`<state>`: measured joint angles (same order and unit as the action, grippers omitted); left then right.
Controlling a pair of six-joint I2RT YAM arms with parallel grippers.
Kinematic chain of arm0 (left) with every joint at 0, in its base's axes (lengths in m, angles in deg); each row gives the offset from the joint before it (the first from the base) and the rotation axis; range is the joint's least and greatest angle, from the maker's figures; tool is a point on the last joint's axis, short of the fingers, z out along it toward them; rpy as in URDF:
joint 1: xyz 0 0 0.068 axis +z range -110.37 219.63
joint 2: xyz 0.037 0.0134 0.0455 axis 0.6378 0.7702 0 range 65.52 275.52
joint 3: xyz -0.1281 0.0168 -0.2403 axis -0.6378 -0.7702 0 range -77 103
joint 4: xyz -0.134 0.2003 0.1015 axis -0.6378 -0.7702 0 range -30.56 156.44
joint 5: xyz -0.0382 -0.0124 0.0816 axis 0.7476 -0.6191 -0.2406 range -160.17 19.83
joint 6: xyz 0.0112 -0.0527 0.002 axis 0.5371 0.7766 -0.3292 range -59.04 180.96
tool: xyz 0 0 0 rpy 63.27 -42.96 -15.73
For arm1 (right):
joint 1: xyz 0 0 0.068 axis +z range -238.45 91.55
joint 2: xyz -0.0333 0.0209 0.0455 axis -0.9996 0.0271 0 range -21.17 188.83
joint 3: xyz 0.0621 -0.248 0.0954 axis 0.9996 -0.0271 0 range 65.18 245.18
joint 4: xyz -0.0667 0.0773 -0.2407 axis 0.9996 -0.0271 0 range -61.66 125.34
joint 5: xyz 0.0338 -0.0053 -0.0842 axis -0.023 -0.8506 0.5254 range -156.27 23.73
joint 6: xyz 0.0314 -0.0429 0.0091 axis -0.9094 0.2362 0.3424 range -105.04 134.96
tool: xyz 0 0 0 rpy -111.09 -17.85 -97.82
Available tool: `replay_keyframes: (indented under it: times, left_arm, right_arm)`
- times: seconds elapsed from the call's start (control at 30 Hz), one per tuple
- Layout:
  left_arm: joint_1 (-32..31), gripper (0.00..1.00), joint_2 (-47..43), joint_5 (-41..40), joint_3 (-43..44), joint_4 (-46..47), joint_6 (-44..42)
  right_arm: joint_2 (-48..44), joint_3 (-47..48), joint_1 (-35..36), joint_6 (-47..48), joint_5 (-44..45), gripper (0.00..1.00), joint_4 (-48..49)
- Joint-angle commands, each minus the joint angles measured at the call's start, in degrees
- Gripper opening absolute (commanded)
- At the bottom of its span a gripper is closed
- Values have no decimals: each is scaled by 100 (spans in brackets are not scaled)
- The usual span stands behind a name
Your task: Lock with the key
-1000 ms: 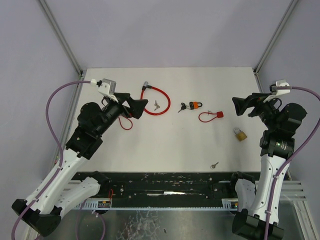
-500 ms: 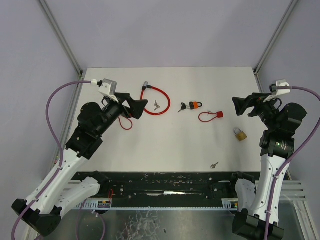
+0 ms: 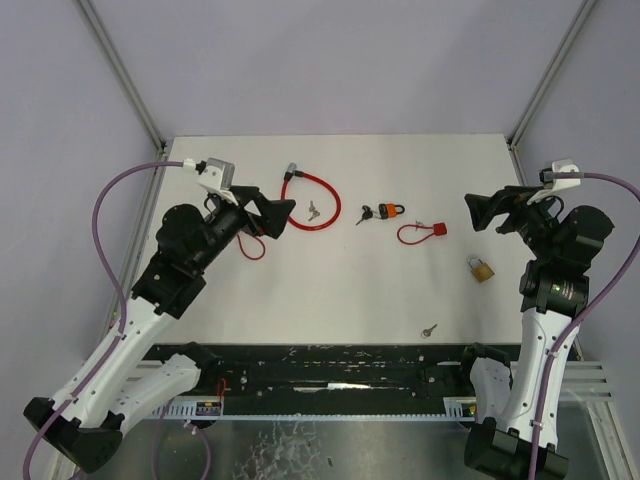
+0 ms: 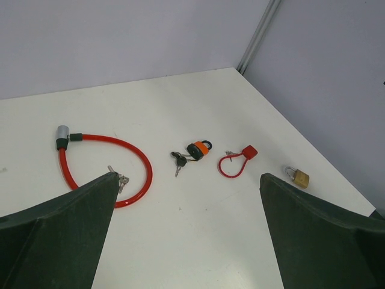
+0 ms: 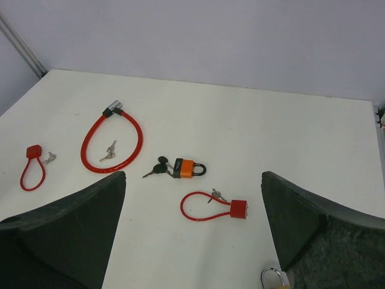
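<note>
A brass padlock lies at the right of the white table, below my right gripper. A loose silver key lies near the front edge. An orange padlock with keys attached lies at mid table. It also shows in the left wrist view and the right wrist view. My left gripper hangs above the table's left part. Both grippers are open and empty, and both are raised off the table. The brass padlock's shackle peeks in at the right wrist view's bottom edge.
A long red cable lock with keys inside its loop lies at the back left. A small red cable lock lies beside the orange padlock. Another small red one lies partly under my left gripper. Walls enclose the table.
</note>
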<state>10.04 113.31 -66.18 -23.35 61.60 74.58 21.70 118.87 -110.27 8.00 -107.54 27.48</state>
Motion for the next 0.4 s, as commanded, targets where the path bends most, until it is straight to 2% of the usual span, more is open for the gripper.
replay_keyframes:
  times: [0.0, 0.37]
  left_arm:
    - [-23, 100, -11, -90, 142, -26, -114]
    - [-17, 100, 15, -112, 120, -10, -141]
  right_arm:
    - [-29, 169, -24, -46, 93, 100, 246]
    - [-33, 112, -23, 13, 144, 100, 322]
